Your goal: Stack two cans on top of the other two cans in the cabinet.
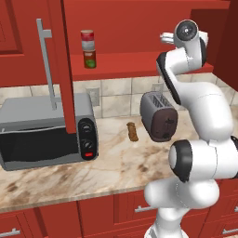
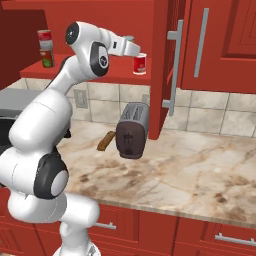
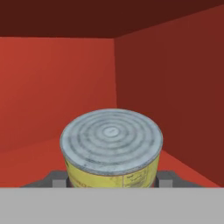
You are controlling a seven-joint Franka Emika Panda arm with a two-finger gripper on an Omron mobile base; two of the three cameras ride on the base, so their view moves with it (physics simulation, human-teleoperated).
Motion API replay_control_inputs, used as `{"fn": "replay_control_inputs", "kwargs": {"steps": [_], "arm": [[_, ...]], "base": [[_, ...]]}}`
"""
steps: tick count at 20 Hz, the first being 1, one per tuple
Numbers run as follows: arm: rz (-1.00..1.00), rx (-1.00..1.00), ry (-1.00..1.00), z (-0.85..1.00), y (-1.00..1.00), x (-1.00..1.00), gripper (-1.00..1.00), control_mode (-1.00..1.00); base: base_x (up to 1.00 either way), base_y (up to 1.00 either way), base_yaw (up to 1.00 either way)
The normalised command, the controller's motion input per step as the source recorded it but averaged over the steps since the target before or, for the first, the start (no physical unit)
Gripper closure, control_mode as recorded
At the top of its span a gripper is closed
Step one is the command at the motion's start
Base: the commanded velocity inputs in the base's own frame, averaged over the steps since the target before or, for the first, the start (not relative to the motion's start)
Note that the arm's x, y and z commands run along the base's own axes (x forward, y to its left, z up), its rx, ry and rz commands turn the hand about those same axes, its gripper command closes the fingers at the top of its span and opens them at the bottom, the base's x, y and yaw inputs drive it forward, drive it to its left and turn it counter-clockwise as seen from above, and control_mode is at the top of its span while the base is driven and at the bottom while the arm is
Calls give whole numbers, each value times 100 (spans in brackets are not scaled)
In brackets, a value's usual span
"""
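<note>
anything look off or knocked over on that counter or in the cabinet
The toaster looks fine: it stands upright, flat on the counter, in both base views. A small brown item lies beside it. In the cabinet, the stacked cans stand upright, and the end effector holds a yellow-labelled can upright.

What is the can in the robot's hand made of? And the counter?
The yellow can looks like metal: its grey lid has shiny ringed ridges, and the side seems wrapped in a paper label. The counter looks like polished stone, maybe marble, from its beige and brown veins.
</note>
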Motion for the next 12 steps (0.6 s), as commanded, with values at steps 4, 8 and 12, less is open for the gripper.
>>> {"fn": "replay_control_inputs", "kwargs": {"steps": [4, 8, 12], "arm": [[0, 0, 0, -2, -8, 2, 100, -100], [0, 0, 0, -3, -8, 9, 100, -100], [0, 0, 0, -1, -8, 11, 100, -100]], "base": [[0, 0, 0], [0, 0, 0], [0, 0, 0]]}}
